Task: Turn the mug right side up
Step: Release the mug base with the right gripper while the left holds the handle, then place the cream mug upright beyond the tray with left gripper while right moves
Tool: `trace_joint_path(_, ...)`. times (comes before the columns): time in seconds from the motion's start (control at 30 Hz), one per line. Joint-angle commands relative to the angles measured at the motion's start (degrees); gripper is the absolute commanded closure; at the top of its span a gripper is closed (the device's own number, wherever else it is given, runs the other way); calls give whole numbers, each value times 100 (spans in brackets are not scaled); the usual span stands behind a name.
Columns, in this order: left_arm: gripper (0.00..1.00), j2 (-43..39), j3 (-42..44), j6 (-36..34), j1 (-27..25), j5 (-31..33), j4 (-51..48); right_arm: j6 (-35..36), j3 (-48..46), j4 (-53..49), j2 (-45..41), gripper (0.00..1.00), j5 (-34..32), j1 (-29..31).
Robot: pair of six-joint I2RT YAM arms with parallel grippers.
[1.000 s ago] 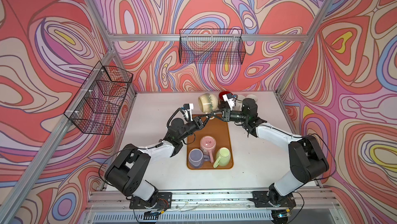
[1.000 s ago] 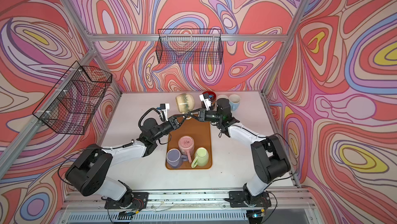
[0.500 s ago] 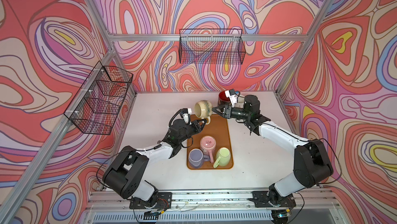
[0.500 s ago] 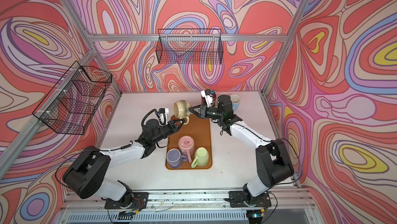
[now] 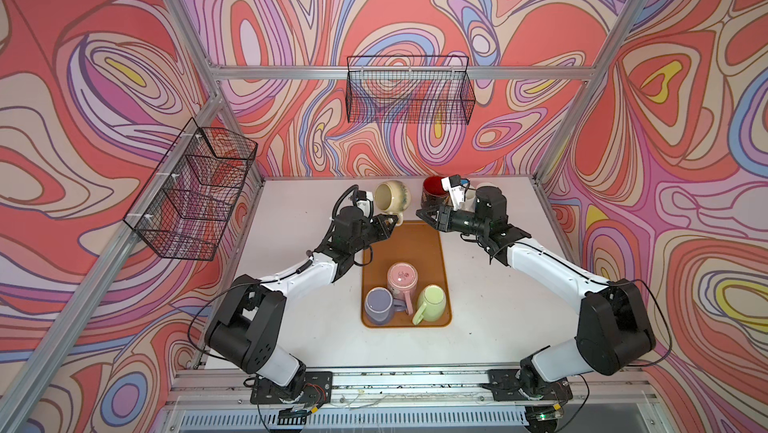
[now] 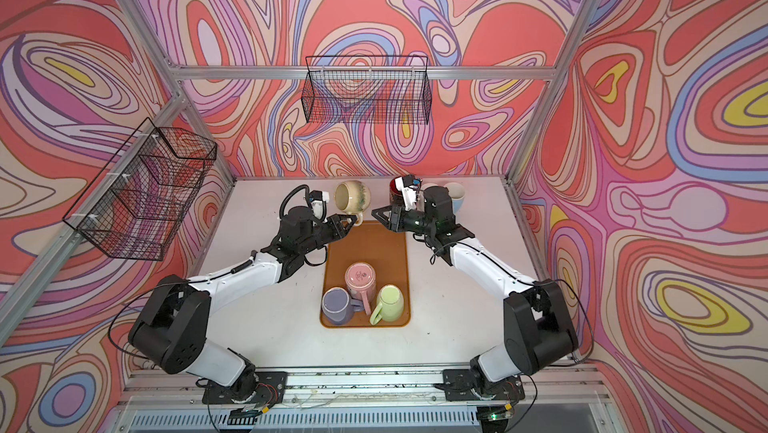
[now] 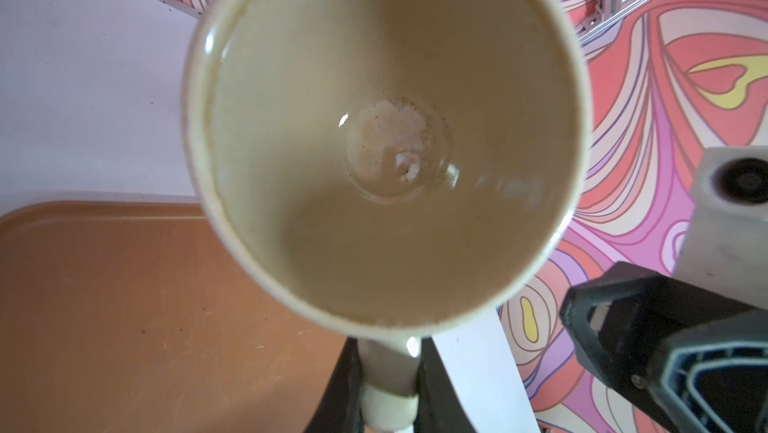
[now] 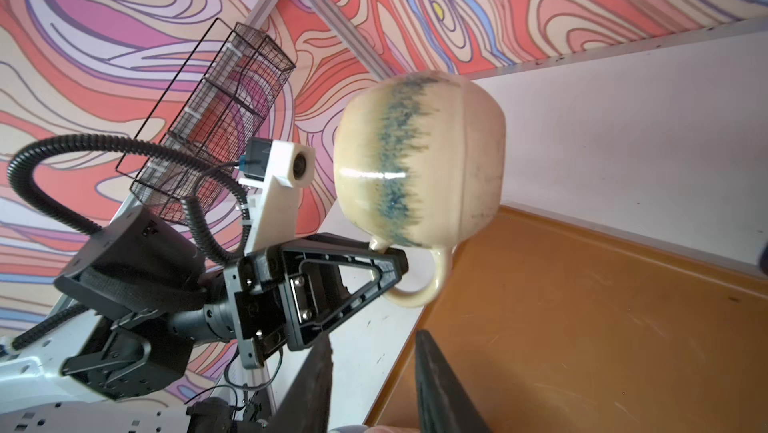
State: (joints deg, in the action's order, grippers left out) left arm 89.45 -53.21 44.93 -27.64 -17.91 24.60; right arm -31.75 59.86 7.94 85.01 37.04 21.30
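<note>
Left claw [image 5: 394, 220], arm outstretched, clamps mug [image 5: 392, 196] handle.

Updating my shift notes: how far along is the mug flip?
Done: the cream mug is off the table, held by its handle in the left gripper. In hand: it is tipped sideways, mouth facing the left wrist camera. Left: turning it upright and setting it down. The right gripper is open, empty.

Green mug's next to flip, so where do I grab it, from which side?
Probably the handle, from the near edge of the tray: the green mug sits base up, rim hidden, and its handle juts toward that edge, clear of the lilac mug.
</note>
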Motion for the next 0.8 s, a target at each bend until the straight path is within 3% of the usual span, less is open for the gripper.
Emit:
trace_joint_path(0.0, 100, 172, -633, -625, 60, 10, -290, 203, -75, -571, -290, 66, -707, -93)
trace_joint_path(0.37, 100, 1492, -2086, -1241, 302, -141, -1364, 440, -262, -1344, -831, 66, -1522, -314)
trace_joint_path(0.77, 100, 2975, -3976, -1896, 428, -235, -2465, 518, -456, -1571, -884, 65, -1653, -389)
